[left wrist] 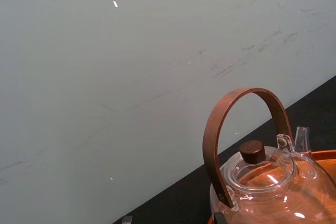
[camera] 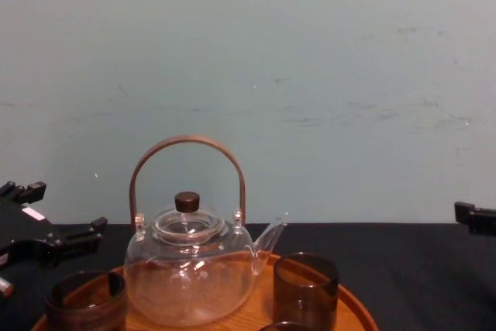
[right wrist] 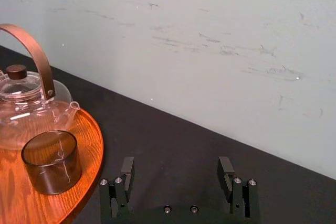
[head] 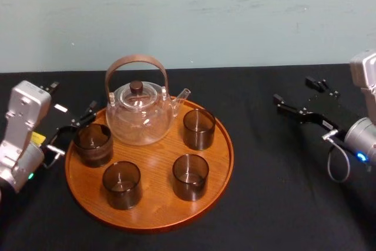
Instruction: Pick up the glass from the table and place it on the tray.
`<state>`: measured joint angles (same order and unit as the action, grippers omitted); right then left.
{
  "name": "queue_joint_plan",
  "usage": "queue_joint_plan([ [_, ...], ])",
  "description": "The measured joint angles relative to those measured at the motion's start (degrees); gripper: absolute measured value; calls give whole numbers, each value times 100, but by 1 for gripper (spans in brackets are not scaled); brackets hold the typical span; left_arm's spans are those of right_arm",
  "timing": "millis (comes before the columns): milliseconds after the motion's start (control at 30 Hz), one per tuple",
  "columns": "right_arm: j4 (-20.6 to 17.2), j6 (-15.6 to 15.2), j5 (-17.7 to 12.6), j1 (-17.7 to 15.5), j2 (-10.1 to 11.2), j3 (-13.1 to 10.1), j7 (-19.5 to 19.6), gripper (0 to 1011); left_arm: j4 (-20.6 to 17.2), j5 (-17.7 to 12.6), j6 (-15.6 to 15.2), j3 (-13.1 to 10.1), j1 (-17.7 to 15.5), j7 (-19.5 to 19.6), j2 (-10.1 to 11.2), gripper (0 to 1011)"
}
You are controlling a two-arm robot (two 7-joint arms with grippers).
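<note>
The left gripper (head: 76,129) held nothing, its fingers spread wide; the glass (head: 93,144) stood upright just off their tips, on the tray (head: 147,218) beside its rim, probably set there to clear the teapot (head: 140,116) and three other glasses (head: 198,129); it was short, smoky-dark and thick-walled; the right gripper (right wrist: 176,161) idled over the counter (head: 264,204), fingers wide, empty.

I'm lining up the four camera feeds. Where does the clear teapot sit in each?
Head: teapot at the far side of the tray, left of centre.
Chest: teapot low, left of centre.
Left wrist: teapot close up, before the pale wall.
Right wrist: teapot behind a dark glass.
Shared landmark: the orange-brown tray under it.
</note>
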<state>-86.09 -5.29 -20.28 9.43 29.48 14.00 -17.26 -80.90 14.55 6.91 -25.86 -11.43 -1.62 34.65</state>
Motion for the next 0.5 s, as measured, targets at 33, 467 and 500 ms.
queue_joint_plan([
  [33,48,61,44,1,-53,3,12,1002,0,0,0,0,0,0,0,1001],
  [467,367,353,309,30,-356,5,-14,1002,0,0,0,0,0,0,0,1001],
  [500,376,354,320,30,-368,-1,-17,1002,0,0,0,0,0,0,0,1001],
])
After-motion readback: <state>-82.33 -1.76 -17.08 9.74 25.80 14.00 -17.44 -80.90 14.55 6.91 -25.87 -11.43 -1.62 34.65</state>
